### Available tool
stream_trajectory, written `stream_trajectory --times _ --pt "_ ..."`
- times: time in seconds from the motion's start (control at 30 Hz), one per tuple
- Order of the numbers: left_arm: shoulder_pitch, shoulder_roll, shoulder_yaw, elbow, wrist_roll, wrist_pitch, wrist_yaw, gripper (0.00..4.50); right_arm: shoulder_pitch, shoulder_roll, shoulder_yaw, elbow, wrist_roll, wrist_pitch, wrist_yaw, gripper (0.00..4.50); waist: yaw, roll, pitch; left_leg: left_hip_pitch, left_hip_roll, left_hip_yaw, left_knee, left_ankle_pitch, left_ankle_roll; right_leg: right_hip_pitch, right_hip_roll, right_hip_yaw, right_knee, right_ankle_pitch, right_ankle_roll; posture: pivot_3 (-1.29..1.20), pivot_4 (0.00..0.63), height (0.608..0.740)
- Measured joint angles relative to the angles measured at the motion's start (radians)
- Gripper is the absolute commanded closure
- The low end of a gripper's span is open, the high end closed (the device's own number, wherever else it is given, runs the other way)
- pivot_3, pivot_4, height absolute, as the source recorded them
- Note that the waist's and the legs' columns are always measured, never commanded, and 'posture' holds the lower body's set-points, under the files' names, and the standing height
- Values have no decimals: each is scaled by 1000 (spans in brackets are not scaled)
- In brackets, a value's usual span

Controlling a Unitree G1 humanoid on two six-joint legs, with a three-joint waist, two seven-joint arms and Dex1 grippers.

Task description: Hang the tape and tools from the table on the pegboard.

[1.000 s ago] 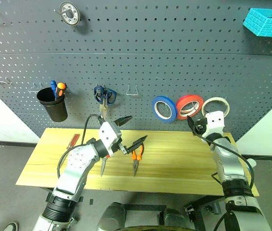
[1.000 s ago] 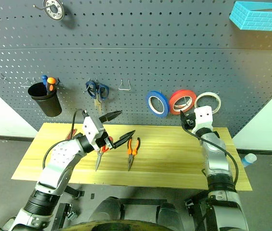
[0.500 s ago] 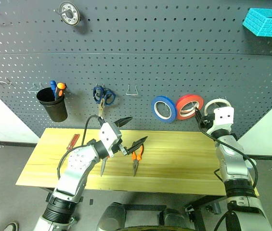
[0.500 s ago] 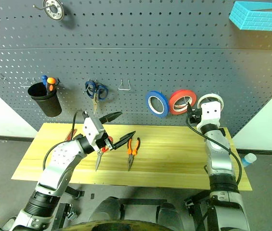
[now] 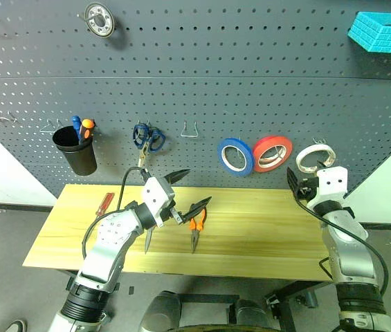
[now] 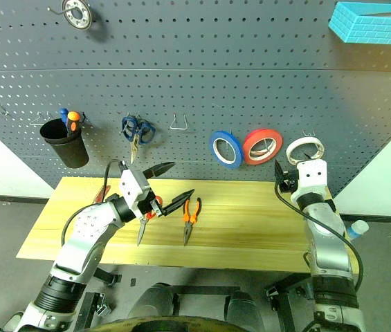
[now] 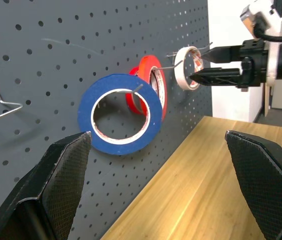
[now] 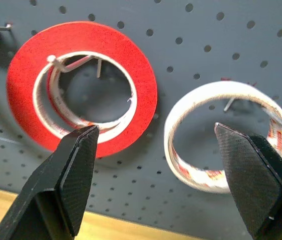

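The table [image 5: 264, 235] is a rectangular top of light yellowish planks set against the pegboard [image 5: 202, 90]. On it lie orange-handled pliers [image 5: 195, 232] near the middle, scissors [image 6: 142, 225] just left of them, partly hidden, and a red-handled screwdriver [image 5: 104, 203] toward the left end.

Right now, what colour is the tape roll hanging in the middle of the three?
Red-orange: the middle roll shows best in the right wrist view.
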Motion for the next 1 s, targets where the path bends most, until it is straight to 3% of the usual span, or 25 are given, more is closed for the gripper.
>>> stream_trajectory --times 0.2,0.33,0.63,1.0 --pt "41 26 4 -10 -1 7 -1 0 243 -70 164 -253 107 332 193 645 -4 0 0 -1 0 0 0 0 1 0 0 0 -1 -1 0 372 0 740" --pt "103 58 11 -20 -1 15 -1 0 279 -84 303 -381 107 452 239 645 -8 -1 0 0 0 0 0 -1 1 0 0 0 0 -3 5 365 5 740" --pt "282 102 45 -19 60 63 85 0 156 2 369 -434 59 576 120 645 -12 -11 11 -3 0 0 -1 -1 1 -4 -1 -1 -2 -4 5 368 60 740" --pt "471 119 146 -25 53 59 125 0 94 153 504 -434 -35 698 -39 645 -10 -12 59 -5 1 0 -4 -1 1 -9 -1 -1 -1 -6 4 374 128 740"
